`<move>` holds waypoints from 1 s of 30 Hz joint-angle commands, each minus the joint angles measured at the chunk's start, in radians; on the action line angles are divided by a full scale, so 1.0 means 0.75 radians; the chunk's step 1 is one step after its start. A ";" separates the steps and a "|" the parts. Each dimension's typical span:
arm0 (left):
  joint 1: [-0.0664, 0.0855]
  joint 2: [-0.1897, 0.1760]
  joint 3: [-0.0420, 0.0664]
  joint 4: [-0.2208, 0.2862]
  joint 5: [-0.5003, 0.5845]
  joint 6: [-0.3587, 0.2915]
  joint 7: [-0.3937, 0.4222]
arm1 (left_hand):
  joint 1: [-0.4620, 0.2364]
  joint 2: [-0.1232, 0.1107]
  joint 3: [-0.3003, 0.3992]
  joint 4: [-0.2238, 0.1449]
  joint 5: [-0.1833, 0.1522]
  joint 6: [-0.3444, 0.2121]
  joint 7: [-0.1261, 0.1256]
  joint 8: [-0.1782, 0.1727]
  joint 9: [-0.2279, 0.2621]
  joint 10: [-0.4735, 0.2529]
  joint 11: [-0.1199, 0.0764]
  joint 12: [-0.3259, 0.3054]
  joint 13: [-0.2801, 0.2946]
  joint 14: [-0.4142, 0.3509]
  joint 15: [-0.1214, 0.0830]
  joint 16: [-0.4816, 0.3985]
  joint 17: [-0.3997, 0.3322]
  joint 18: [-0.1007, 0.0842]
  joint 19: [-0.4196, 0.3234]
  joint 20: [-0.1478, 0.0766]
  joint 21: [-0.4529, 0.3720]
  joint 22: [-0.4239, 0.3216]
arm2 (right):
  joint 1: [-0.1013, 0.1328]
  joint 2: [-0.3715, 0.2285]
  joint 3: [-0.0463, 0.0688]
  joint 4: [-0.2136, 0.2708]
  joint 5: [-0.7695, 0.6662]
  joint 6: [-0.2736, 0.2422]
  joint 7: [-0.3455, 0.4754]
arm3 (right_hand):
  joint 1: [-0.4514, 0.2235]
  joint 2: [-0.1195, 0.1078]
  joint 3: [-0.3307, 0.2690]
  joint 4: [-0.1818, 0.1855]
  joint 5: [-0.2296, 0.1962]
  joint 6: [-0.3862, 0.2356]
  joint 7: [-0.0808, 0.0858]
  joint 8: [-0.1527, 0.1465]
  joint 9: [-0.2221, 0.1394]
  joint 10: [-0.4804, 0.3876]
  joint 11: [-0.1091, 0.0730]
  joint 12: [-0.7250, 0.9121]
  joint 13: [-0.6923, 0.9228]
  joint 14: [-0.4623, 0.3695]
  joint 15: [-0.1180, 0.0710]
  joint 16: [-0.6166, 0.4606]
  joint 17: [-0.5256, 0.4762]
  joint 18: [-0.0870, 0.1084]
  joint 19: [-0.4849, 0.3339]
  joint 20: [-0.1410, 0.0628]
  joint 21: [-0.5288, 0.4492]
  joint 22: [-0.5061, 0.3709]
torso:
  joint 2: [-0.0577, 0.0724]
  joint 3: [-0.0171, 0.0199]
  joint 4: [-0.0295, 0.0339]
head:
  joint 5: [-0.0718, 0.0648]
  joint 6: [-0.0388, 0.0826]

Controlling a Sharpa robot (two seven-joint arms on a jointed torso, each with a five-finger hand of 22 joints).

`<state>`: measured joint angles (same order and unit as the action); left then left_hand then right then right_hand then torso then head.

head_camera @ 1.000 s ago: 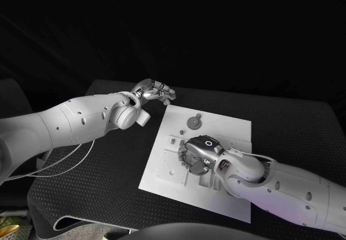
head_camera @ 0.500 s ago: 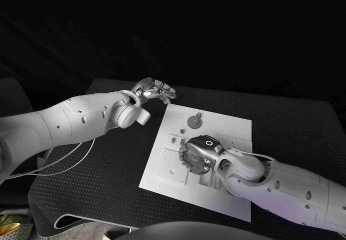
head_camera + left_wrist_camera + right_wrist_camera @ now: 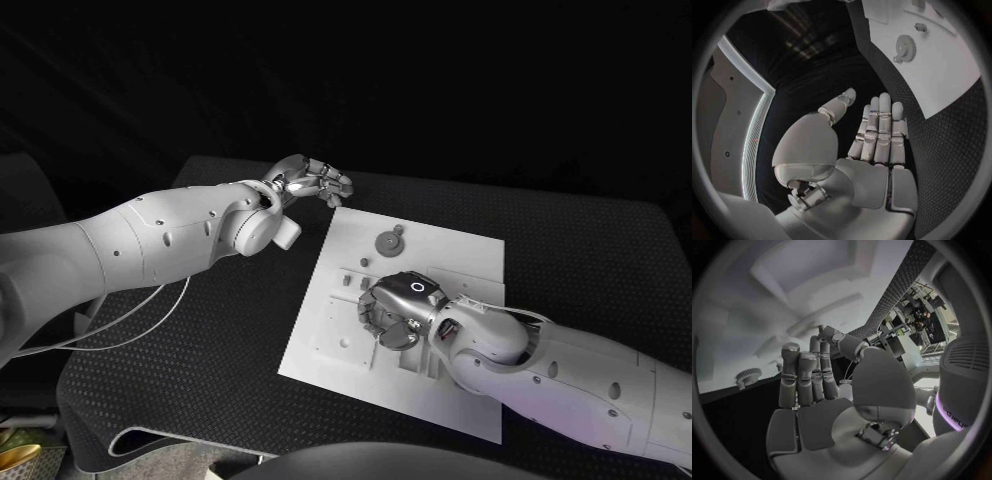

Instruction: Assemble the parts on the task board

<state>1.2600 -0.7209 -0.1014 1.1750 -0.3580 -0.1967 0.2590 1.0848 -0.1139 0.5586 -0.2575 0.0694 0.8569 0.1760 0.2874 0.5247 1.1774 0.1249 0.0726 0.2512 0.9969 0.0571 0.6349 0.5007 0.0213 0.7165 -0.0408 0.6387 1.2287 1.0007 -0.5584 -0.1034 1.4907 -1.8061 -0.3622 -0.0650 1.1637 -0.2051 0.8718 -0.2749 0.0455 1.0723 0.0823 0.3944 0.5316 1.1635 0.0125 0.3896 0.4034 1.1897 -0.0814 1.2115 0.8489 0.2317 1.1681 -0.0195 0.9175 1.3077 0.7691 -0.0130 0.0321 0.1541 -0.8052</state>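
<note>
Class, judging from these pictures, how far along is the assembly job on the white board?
Early or midway. A gear lies loose on the board's far end. The right hand works over the board's middle; what it grips is hidden. The left hand hovers empty beyond the board's corner.

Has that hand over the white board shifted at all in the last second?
Barely: the right hand has stayed almost still over the task board.

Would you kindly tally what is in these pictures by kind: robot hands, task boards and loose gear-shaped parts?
Robot hands: 2, the left hand beyond the board's far corner and the right hand over the board.
Task boards: 1, the white task board.
Gear-shaped parts: 1, the grey gear lying near the board's far edge.
Total: 4.
</note>
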 commanded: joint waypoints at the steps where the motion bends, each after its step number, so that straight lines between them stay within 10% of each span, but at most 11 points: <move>1: 0.002 0.001 0.001 0.003 0.008 0.009 0.012 | -0.006 0.004 -0.001 0.006 -0.007 -0.008 -0.002 -0.006 -0.002 -0.009 0.000 -0.004 -0.002 0.009 0.002 -0.005 0.002 0.022 0.008 0.000 -0.005 0.002 | -0.002 0.001 -0.002 0.003 -0.008 0.028 0.013 | -0.001 0.009 0.003 -0.005 0.004 0.006 0.004 -0.001 0.002 0.093 0.008 0.001 0.001 -0.001 -0.012 -0.005 0.002 0.040 -0.001 -0.011 0.002 0.021 | 0.000 -0.0002 -0.0008 | 0.002 -0.002; 30: 0.002 0.002 0.001 0.002 0.008 0.011 0.007 | -0.006 0.004 -0.002 0.008 -0.008 -0.009 -0.001 -0.005 -0.002 -0.010 0.001 -0.004 -0.003 0.008 0.002 -0.010 0.007 0.022 0.009 0.000 -0.008 0.003 | -0.002 0.032 -0.028 -0.034 -0.058 0.125 -0.048 | -0.005 0.014 0.003 -0.008 0.004 0.003 0.005 -0.004 0.004 0.093 0.009 -0.004 -0.002 -0.002 -0.011 -0.009 0.004 0.040 -0.004 -0.010 0.001 0.020 | 0.000 0.0005 0.0013 | -0.002 -0.010</move>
<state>1.2603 -0.7205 -0.1014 1.1753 -0.3578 -0.1962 0.2579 1.0848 -0.1139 0.5587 -0.2576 0.0695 0.8569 0.1761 0.2874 0.5247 1.1774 0.1249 0.0726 0.2505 0.9969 0.0571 0.6311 0.5045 0.0214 0.7165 -0.0408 0.6387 1.2294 1.0061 -0.5329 -0.1177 1.4733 -1.8288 -0.3321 -0.0807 1.1598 -0.2048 0.8704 -0.2762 0.0452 1.0721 0.0823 0.3932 0.5348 1.1635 0.0126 0.3888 0.4036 1.1898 -0.0840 1.2111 0.8508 0.2316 1.1658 -0.0228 0.9174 1.3077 0.7690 -0.0128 0.0327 0.1532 -0.8125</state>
